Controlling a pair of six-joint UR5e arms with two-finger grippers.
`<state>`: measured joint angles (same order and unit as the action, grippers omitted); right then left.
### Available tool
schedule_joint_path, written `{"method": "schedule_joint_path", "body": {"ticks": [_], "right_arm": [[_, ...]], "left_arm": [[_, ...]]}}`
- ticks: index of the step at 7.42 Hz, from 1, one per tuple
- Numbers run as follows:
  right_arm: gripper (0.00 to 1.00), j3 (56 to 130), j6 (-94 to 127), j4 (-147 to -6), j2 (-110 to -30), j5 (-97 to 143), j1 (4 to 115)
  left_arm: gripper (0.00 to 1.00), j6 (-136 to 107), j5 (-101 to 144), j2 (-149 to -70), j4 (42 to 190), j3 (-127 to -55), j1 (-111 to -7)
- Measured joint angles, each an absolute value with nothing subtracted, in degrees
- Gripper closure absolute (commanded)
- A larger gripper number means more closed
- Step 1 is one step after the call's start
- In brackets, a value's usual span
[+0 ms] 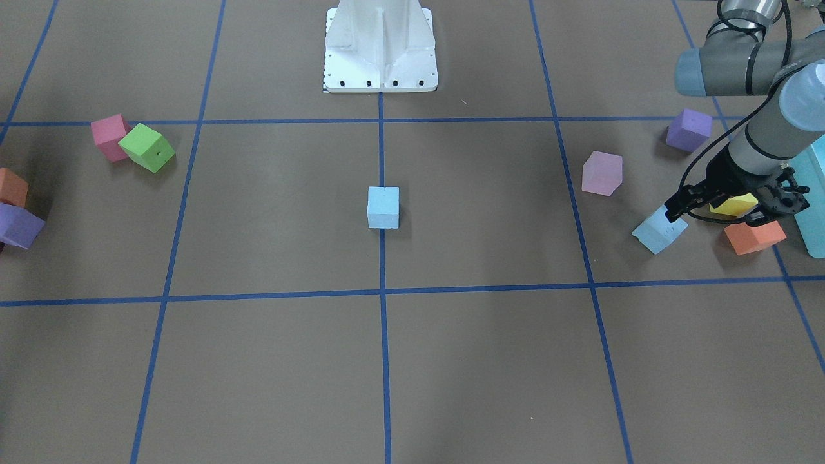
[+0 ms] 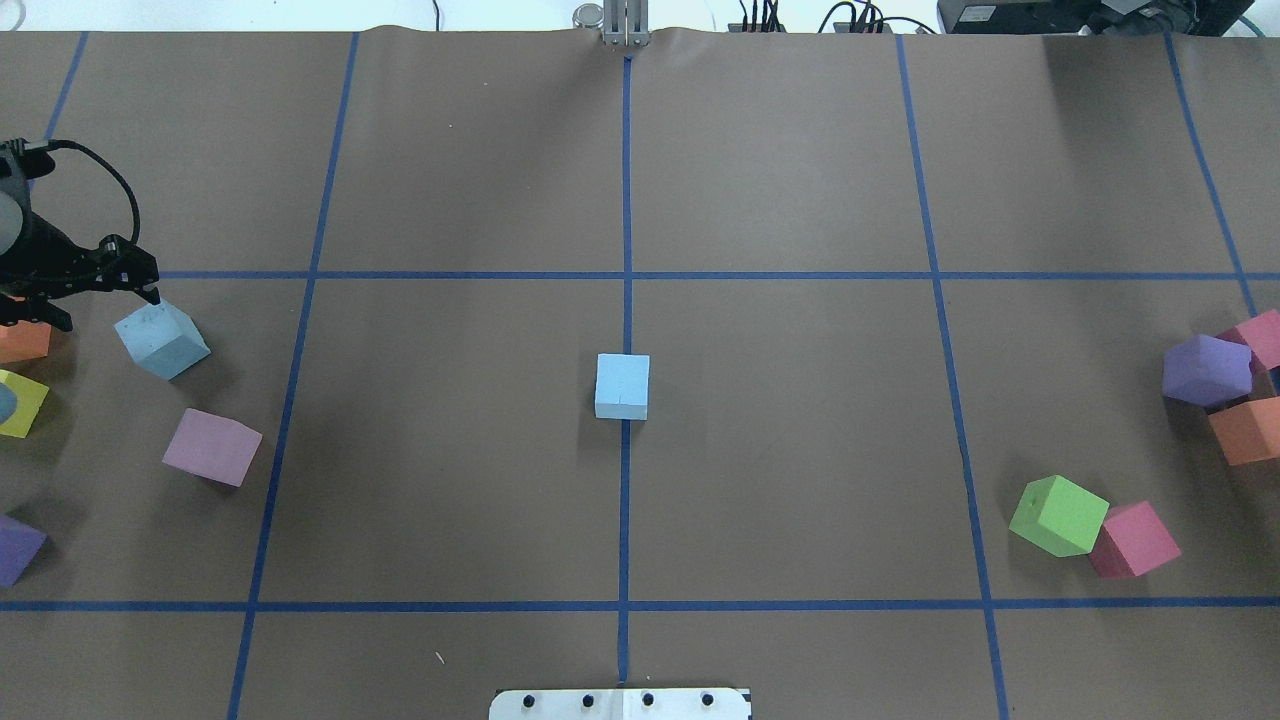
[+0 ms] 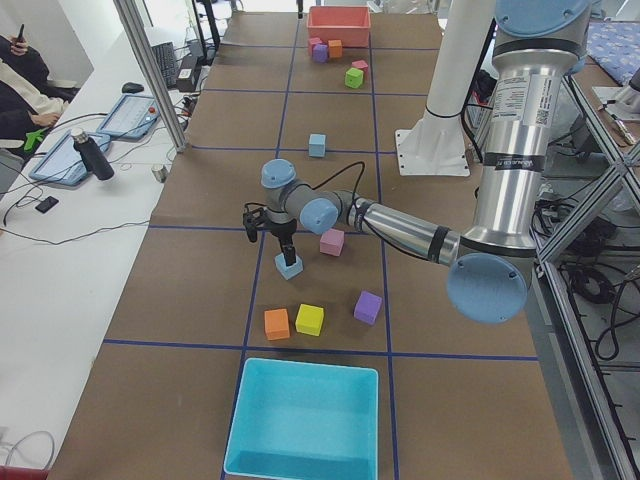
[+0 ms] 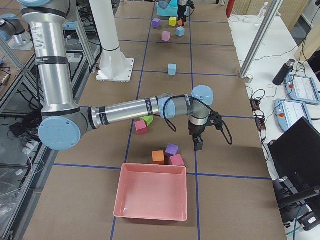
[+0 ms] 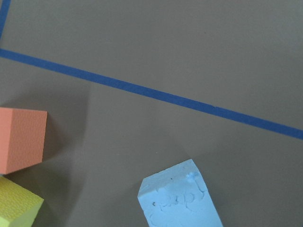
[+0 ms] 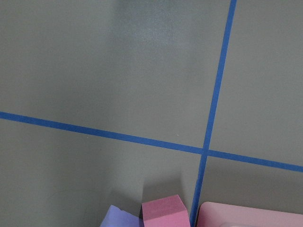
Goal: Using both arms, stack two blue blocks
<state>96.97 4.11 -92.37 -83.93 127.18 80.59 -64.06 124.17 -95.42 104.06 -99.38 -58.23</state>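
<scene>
One sky-blue block (image 1: 383, 207) sits at the table's centre on the blue tape line, also seen in the overhead view (image 2: 622, 386). The other blue block (image 1: 659, 232) lies on the robot's far left (image 2: 160, 340), turned at an angle, and fills the bottom of the left wrist view (image 5: 180, 201). My left gripper (image 1: 715, 216) is low over the cubes and looks open and empty. One finger (image 2: 150, 292) is above the block's top edge. The block is not between the jaws. My right gripper (image 4: 197, 142) shows in the exterior right view, near the pink tray. It is open and empty.
Orange (image 1: 754, 237), yellow (image 1: 735, 205), pink (image 1: 602, 173) and purple (image 1: 688, 129) cubes crowd the left gripper. A teal box (image 3: 305, 420) lies beyond them. Green (image 1: 147, 148), red (image 1: 109, 136), orange and purple cubes and a pink tray (image 4: 152, 192) are on the robot's right.
</scene>
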Motion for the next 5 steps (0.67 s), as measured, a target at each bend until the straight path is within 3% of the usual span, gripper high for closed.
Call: {"method": "schedule_joint_path", "body": {"ticks": [5], "right_arm": [[0.0,96.9,4.5,-92.4,-84.2,127.2,80.6]], "left_arm": [[0.02,-71.1,123.6,-95.4,113.5,-93.3,-53.9]]}}
